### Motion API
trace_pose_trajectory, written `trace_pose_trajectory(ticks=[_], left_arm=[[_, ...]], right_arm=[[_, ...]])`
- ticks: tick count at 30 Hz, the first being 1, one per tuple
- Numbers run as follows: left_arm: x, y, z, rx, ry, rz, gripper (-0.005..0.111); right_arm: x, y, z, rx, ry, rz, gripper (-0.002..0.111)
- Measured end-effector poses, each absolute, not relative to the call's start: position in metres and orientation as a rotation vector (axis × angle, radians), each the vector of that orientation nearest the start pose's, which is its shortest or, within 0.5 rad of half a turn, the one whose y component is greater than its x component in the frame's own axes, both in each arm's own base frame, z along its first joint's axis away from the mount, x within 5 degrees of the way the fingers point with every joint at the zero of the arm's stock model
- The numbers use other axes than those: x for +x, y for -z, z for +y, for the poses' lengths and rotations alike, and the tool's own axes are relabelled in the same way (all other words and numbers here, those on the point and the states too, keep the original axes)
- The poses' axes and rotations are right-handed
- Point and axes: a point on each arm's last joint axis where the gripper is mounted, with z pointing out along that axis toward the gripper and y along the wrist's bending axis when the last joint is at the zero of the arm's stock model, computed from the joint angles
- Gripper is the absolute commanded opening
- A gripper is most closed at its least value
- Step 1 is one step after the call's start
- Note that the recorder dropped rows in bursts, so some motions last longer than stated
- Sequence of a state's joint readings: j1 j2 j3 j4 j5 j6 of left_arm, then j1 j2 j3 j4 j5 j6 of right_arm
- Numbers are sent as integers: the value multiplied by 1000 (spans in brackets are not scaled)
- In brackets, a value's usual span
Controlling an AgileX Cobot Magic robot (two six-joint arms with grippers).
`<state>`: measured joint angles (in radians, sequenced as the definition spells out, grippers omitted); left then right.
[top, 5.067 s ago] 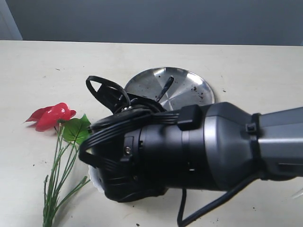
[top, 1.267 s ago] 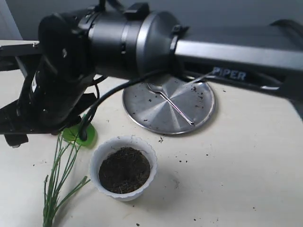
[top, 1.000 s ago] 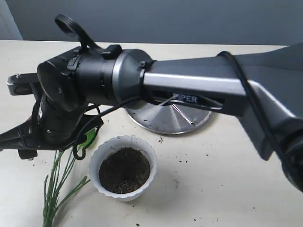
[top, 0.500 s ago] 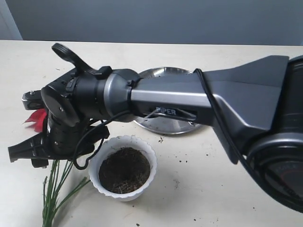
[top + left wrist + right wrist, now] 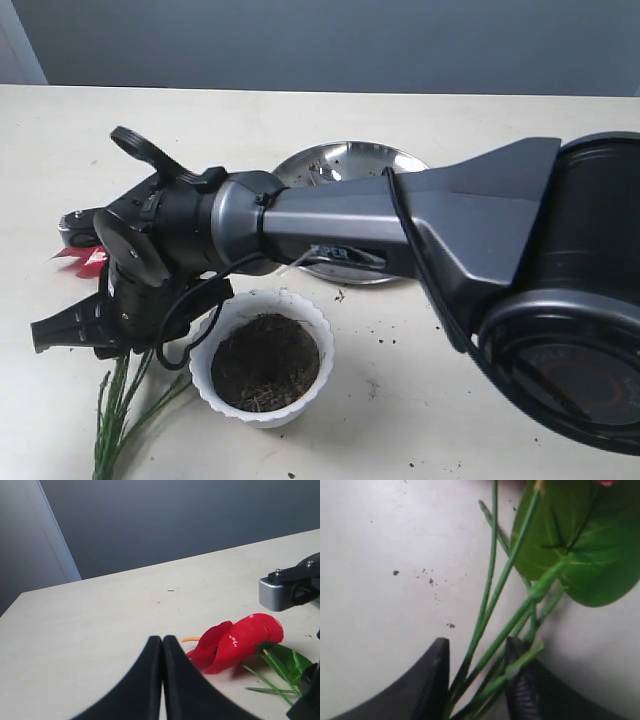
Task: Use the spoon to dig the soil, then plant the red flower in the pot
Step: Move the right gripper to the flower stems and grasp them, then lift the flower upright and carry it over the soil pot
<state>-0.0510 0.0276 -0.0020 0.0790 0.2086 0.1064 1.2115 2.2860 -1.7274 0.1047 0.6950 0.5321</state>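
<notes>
We see a pale, matte table [image 5: 520,130] with a small white pot [image 5: 262,355] near the front, its rim fluted and scalloped. It is only partly filled with the soil [image 5: 264,362], dark brown, crumbly and fibrous. Behind it lies a flat round steel plate [image 5: 350,165], shiny and speckled with dark crumbs, mostly covered by the arm; we cannot make out the spoon on it.

The right arm, black and grey, smooth-cased with looped cables, reaches across from the right to the left side of the table, and its right gripper [image 5: 70,330] sits low, just left of the pot. The red flower [image 5: 235,642] lies on the table at the left: glossy red heart-shaped blooms, an orange spike tip, a broad waxy green leaf [image 5: 580,545] and a bundle of long thin green stems [image 5: 505,610] running toward the near edge. In the right wrist view the stems pass through the gap between the two dark jaws, which stand slightly apart on either side of the bundle; we cannot tell whether they are pressing on it. Fine dark specks dot the table beside the stems.

In the left wrist view the left gripper [image 5: 162,645] has its two black curved jaws pressed together with nothing between them, and the red blooms lie just beside it, apart from the tips.
</notes>
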Motion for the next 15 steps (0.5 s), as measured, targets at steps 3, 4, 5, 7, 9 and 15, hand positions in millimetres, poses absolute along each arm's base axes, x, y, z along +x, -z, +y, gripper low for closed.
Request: trace_pose_trajectory(ticks=[3, 4, 5, 7, 9, 15], left_arm=[[58, -193, -1, 189, -112, 1708, 0], [58, -193, -1, 189, -112, 1708, 0], [58, -193, -1, 189, -112, 1708, 0], [58, -193, -1, 189, -112, 1708, 0], [58, -193, -1, 189, -112, 1708, 0], [58, -193, -1, 189, -112, 1708, 0]], right_arm=[[164, -133, 455, -861, -538, 2764, 10], [164, -133, 455, -860, -538, 2765, 4], [165, -132, 455, -857, -538, 2766, -1], [165, -133, 456, -847, -553, 2757, -1], [166, -133, 458, -839, -568, 2746, -1], [168, -138, 464, -801, -660, 2681, -1]])
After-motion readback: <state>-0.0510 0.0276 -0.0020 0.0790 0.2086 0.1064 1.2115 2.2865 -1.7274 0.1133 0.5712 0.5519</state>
